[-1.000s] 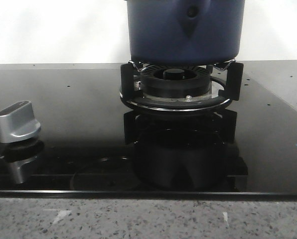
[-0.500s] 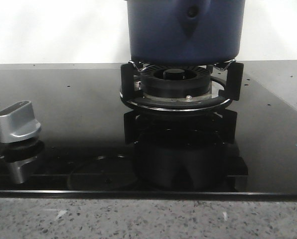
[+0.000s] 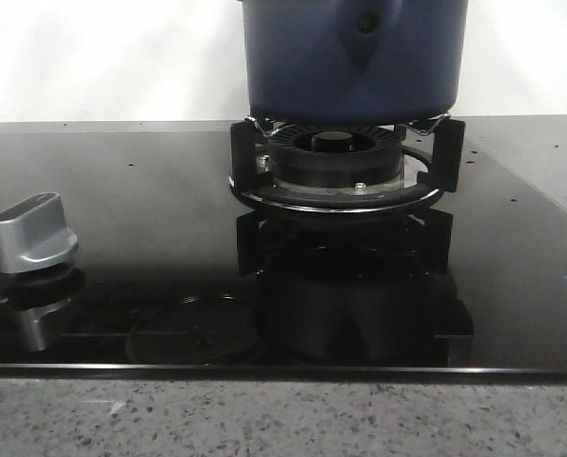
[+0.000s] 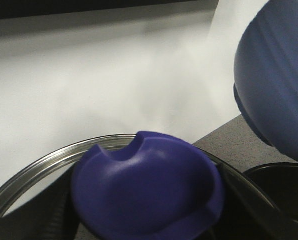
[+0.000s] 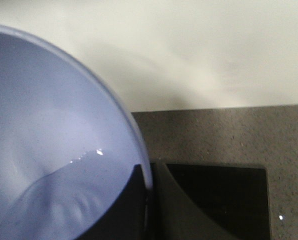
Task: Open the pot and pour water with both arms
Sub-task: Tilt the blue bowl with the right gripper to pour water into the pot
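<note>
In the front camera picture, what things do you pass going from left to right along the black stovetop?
Silver control knob → round reflection of a lid in the glass → burner with its black pot support, the dark blue pot sitting on it.

The pot has dull, smooth dark blue sides. Under it, the stove top is shiny black glass, like a mirror. The knob looks like brushed silver metal. The bench is rough speckled grey stone. The lid has a shiny metal rim.
</note>
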`<state>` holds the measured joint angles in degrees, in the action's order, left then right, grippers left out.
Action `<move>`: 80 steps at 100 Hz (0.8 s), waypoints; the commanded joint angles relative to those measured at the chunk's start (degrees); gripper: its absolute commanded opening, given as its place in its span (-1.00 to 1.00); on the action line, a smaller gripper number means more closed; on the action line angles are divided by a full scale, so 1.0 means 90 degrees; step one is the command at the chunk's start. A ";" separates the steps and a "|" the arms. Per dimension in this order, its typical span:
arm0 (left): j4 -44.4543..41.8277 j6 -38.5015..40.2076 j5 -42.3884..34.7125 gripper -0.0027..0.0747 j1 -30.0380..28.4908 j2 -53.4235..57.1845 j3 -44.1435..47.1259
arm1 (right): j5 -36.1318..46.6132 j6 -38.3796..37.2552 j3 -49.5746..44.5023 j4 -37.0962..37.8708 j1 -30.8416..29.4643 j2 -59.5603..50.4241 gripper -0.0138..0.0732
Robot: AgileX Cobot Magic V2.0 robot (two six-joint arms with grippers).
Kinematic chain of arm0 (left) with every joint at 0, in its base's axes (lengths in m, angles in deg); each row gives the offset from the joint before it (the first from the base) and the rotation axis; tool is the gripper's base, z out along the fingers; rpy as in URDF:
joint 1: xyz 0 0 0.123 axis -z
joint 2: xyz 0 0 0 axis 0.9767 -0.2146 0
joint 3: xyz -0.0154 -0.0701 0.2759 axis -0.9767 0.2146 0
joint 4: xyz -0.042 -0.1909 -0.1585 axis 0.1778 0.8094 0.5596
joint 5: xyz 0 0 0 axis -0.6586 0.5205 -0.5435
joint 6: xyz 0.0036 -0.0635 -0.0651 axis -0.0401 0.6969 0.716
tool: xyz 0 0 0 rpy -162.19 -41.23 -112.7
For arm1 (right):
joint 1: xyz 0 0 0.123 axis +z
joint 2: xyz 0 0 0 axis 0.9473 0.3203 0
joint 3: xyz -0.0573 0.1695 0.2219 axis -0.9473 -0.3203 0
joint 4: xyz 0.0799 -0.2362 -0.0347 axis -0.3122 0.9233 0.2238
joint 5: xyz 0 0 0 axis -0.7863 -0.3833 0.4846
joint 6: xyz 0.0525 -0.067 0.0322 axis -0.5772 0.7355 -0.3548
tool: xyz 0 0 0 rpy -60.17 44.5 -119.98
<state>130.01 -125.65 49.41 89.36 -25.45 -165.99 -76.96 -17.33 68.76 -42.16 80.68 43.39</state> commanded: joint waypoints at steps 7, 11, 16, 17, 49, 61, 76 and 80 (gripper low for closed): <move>0.0474 0.0052 0.0036 0.07 -0.0025 0.0315 -0.0273 | 0.0746 0.0058 0.0251 -0.0072 0.0008 -0.0166 -0.85; 0.0474 0.0052 0.0036 0.07 -0.0025 0.0315 -0.0273 | 0.0746 0.0058 0.0251 -0.0072 0.0008 -0.0119 -0.85; 0.0474 0.0052 0.0019 0.07 -0.0025 0.0315 -0.0273 | 0.0732 0.0071 0.0251 -0.0062 0.0008 -0.0070 -0.85; 0.0474 0.0052 0.0019 0.07 -0.0025 0.0315 -0.0273 | 0.0732 0.0071 0.0251 -0.0062 0.0008 -0.0056 -0.85; 0.0416 0.0052 -0.0486 0.07 -0.0025 0.0315 -0.0273 | 0.1069 0.0325 0.0251 0.0401 0.0266 0.0099 -0.85; 0.0416 0.0052 -0.0709 0.07 -0.0025 0.0315 -0.0273 | 0.1286 0.0325 0.0251 0.0741 0.0306 0.0137 -0.85; 0.0416 0.0052 -0.0897 0.07 -0.0025 0.0315 -0.0273 | 0.1571 0.0325 0.0251 0.1008 0.0310 0.0191 -0.83; 0.0416 0.0052 -0.0897 0.07 -0.0025 0.0315 -0.0273 | 0.1633 0.0325 0.0251 0.1079 0.0310 0.0217 -0.83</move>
<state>130.31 -125.65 41.75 89.36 -25.45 -165.99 -69.84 -14.66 68.76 -33.99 83.49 47.50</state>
